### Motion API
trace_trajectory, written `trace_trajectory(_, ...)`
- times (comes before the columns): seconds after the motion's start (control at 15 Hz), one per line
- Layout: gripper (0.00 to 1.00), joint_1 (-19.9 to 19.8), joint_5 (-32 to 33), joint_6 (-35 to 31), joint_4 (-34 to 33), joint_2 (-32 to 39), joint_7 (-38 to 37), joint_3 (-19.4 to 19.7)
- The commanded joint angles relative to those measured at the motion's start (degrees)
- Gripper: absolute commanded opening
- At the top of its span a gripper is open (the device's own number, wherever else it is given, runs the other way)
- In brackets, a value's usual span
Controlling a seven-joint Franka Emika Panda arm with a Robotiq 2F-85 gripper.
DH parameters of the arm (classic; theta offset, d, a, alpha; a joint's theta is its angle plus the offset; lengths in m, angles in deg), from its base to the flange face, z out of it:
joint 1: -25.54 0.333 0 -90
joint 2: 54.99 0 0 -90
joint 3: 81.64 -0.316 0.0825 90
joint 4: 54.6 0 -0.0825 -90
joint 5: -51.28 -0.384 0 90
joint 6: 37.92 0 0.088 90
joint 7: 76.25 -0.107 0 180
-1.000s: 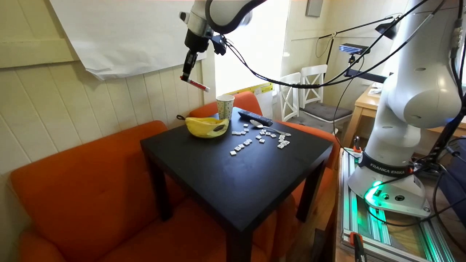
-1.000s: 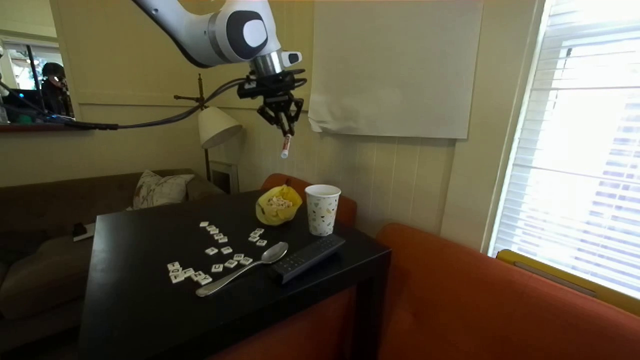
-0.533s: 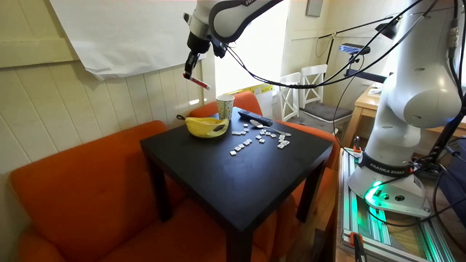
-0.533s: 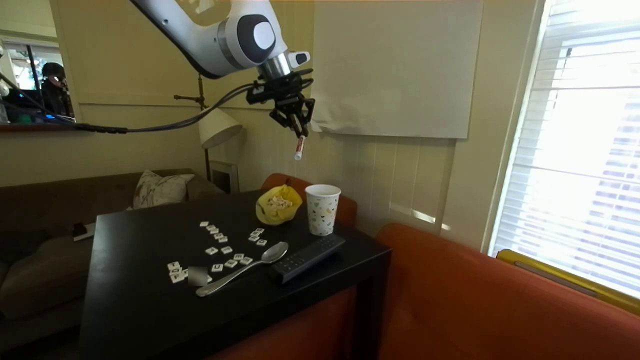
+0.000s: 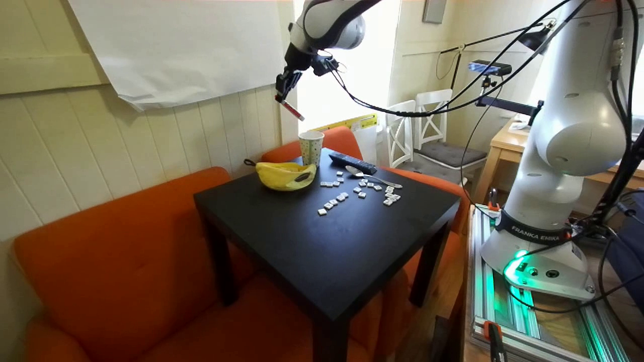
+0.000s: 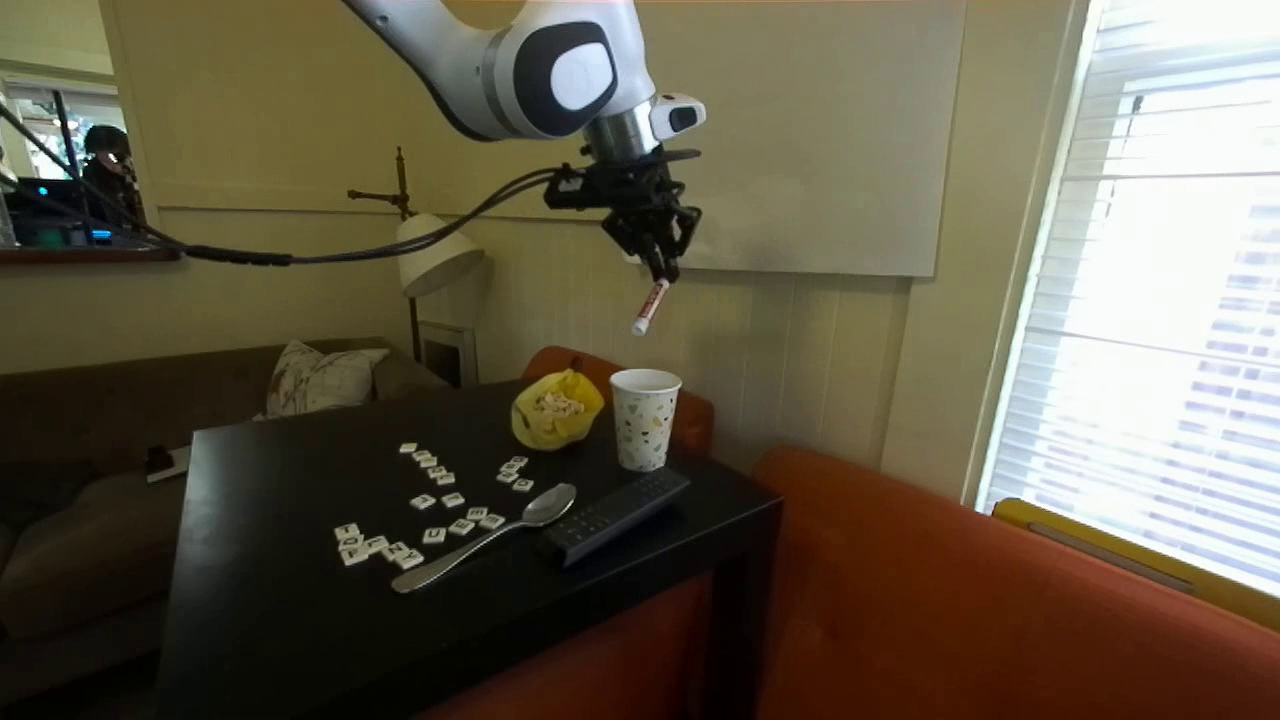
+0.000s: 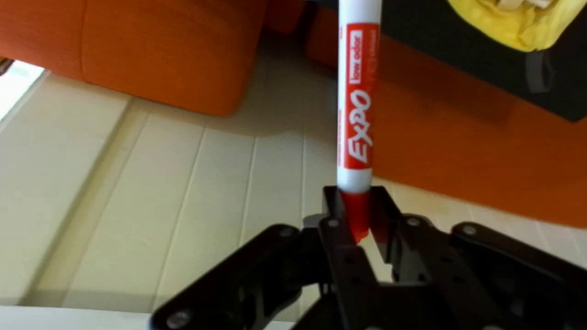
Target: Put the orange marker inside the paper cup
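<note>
The orange marker, a red-and-white pen, shows in both exterior views (image 5: 293, 110) (image 6: 650, 307) and in the wrist view (image 7: 360, 101). My gripper (image 7: 355, 201) is shut on its red cap end. The gripper also shows in both exterior views (image 5: 280, 95) (image 6: 664, 276). The marker's white end points obliquely down, in the air above the level of the cup's rim and apart from it. The paper cup, white with small coloured specks, stands upright on the table in both exterior views (image 5: 311, 149) (image 6: 645, 420). The cup is out of the wrist view.
A yellow banana-shaped bowl (image 6: 557, 412) stands beside the cup on the black table (image 5: 302, 251). A dark remote (image 6: 615, 518), a spoon (image 6: 485, 540) and several white letter tiles (image 5: 336, 200) lie near. Orange seats (image 5: 126, 261) and the wall flank the table.
My gripper has moved with the marker to the right in both exterior views, closer above the cup. The marker tilts more steeply now in an exterior view. The cup and table items have not moved.
</note>
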Motion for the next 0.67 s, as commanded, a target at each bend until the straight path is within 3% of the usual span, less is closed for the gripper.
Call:
trace_trajectory(0.0,0.05,-3.61,-13.21,-7.05,5.74,-2.51,7.22,-1.26)
trace_trajectory(0.2,0.06,-8.97,-27.27,-9.27,8.9,-4.66,20.0,-7.05)
trace_trajectory(0.47,0.06,-10.11,-43.9,-7.6,11.36,-7.17,37.67,-7.43)
trace_trajectory(0.53,0.06,-10.06,-45.27,-9.11,11.89,-7.07,38.03,-6.62)
trace_trajectory(0.6,0.05,-9.04,-40.98,-8.36,9.24,-4.84,34.1,-6.51)
